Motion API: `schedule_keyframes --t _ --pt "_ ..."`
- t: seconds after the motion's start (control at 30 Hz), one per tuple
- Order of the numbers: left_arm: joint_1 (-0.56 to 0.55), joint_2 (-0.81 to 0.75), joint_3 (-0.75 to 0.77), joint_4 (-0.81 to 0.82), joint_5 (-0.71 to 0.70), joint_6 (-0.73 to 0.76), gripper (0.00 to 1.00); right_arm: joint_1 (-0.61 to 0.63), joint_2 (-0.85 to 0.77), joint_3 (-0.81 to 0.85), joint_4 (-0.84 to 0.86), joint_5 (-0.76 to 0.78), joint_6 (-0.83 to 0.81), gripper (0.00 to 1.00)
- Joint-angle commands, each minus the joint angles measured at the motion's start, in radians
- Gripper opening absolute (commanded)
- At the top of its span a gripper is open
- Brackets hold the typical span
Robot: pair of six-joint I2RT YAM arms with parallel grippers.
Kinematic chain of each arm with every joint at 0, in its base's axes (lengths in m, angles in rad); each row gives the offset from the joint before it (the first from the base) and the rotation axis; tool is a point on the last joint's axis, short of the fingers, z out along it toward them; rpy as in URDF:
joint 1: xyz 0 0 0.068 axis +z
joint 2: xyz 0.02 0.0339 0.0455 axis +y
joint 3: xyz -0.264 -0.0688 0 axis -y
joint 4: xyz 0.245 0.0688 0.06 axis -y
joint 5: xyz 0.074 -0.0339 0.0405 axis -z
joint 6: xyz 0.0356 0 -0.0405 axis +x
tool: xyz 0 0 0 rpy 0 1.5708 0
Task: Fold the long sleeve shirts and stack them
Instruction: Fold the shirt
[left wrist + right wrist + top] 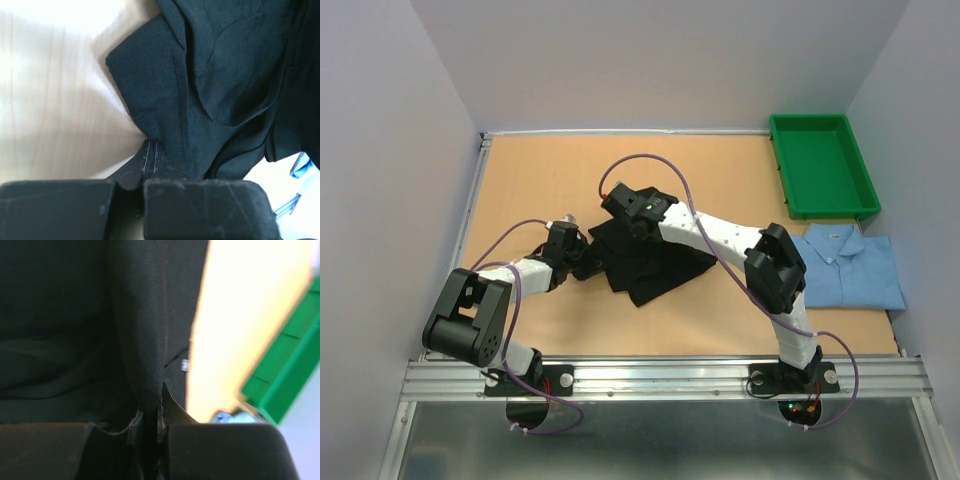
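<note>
The black shirt (650,265) lies bunched in the middle of the table. My left gripper (582,255) is at its left edge, shut on a fold of the black cloth (210,90); its fingertips (150,157) press together with cloth between them. My right gripper (618,222) is over the shirt's far edge, shut on a ridge of the black cloth (145,340), with a small white button (184,364) beside it. The light blue shirt (847,265) lies folded flat at the right of the table.
A green plastic tray (820,165) stands at the far right, just beyond the blue shirt; its edge shows in the right wrist view (285,370). Bare wooden table (540,180) surrounds the black shirt. Grey walls close in on the left, far and right sides.
</note>
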Motion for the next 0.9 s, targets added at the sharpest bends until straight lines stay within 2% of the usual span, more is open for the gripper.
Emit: schedule_keyframes --t 0.0,0.1,0.4,0.87 --pt "-0.006 -0.014 -0.035 0.040 0.021 -0.026 0.00 0.033 0.034 0.081 -0.007 -0.138 0.119 0.08" --pt "-0.006 -0.015 -0.045 0.054 0.026 -0.033 0.00 0.043 0.066 0.106 -0.007 -0.206 0.199 0.08" --pt "-0.006 -0.018 -0.066 0.074 0.037 -0.044 0.00 0.052 0.126 0.149 0.003 -0.237 0.403 0.09" --pt "-0.006 -0.027 -0.077 0.075 0.038 -0.049 0.00 0.052 0.134 0.143 0.091 -0.270 0.520 0.10"
